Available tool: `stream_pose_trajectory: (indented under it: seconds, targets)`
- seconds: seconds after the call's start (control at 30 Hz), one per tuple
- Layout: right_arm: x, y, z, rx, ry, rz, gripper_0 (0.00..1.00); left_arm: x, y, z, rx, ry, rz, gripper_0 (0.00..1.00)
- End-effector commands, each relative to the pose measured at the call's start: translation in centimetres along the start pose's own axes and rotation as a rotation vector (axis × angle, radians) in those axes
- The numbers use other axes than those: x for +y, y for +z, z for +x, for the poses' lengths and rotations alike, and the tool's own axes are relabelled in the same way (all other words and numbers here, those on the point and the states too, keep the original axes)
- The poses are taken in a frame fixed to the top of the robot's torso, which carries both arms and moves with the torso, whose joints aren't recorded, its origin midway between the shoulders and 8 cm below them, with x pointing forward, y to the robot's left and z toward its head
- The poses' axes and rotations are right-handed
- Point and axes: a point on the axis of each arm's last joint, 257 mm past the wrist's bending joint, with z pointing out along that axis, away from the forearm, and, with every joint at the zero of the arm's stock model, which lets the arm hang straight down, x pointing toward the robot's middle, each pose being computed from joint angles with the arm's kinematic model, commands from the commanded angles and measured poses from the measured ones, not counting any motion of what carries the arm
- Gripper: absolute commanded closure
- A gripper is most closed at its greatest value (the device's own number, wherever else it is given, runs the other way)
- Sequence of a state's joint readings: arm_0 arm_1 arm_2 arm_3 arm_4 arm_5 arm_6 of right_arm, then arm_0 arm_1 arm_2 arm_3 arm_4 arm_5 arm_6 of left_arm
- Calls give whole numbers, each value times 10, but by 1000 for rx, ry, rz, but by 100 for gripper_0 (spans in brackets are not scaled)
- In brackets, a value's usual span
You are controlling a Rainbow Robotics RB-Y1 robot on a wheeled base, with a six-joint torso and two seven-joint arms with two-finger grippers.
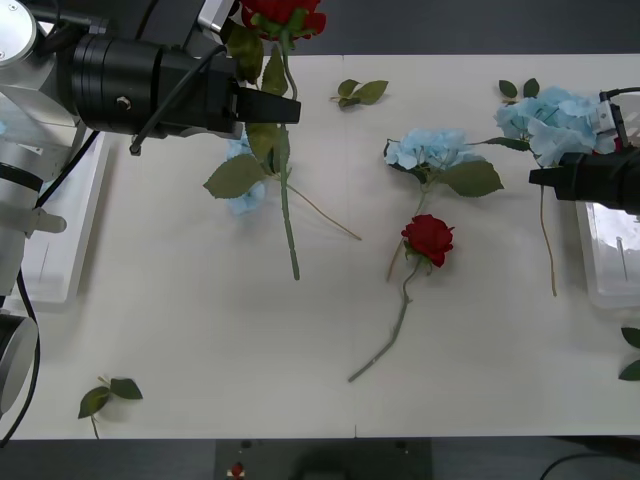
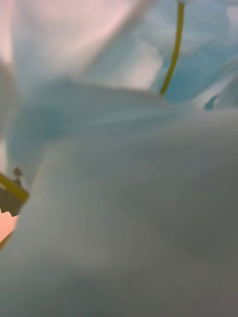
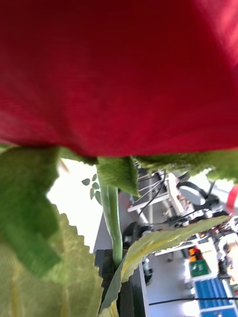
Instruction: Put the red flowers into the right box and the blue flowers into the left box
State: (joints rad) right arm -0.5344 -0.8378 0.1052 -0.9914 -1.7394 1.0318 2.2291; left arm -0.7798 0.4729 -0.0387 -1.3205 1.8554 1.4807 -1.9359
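My left gripper (image 1: 272, 106) is at the back left, shut on the stem of a red flower (image 1: 281, 14). That rose hangs above the table, its stem reaching down toward the middle. In the left wrist view its bloom (image 3: 119, 74) sits very close and its stem runs between the black fingers (image 3: 126, 292). My right gripper (image 1: 540, 179) is at the right edge, shut on a blue flower (image 1: 548, 118) whose petals (image 2: 119, 198) press against the right wrist camera. A second red flower (image 1: 428, 238) and a second blue flower (image 1: 430, 148) lie mid-table. A third blue flower (image 1: 246, 194) lies partly behind the held rose's leaves. The left box (image 1: 60, 250) and right box (image 1: 610, 262) sit at the table's side edges.
Loose leaf sprigs lie at the back centre (image 1: 361, 92), back right (image 1: 519, 89), front left (image 1: 108, 393) and front right edge (image 1: 632, 355). The front middle of the white table (image 1: 220, 350) is bare.
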Motion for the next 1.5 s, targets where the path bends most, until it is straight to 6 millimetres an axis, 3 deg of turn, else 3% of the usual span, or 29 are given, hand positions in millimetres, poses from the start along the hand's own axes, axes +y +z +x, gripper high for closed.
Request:
stream_pose_trajectory:
  seconds: [0.03,0.17,0.27,0.47,0.63,0.73,1.17,1.3,1.5]
  targets:
    - [-3,-9,-25,-31,-28,29,88,-16,4,-20,8,150,-1,100]
    - [-9,-9,-22,-22,-45,51,53,-19,11,-18,32,201,3,100]
    - [-14,-10,-20,-11,-64,70,36,-20,14,-15,40,201,13,100]
    - [-15,-10,-19,-10,-77,71,20,-25,22,-7,61,206,41,100]
    - [-11,-11,-19,-4,-89,55,19,-26,26,-1,81,206,54,100]
    - [2,-16,-21,-8,-74,3,18,-25,27,2,87,204,52,100]
    - [115,-77,-53,-79,-20,-463,18,-25,27,2,87,204,52,100]
    - [141,-81,-57,-117,-41,-565,18,-25,27,2,87,204,52,100]
    - [187,-77,-45,-139,-76,-709,18,-25,27,2,87,204,52,100]
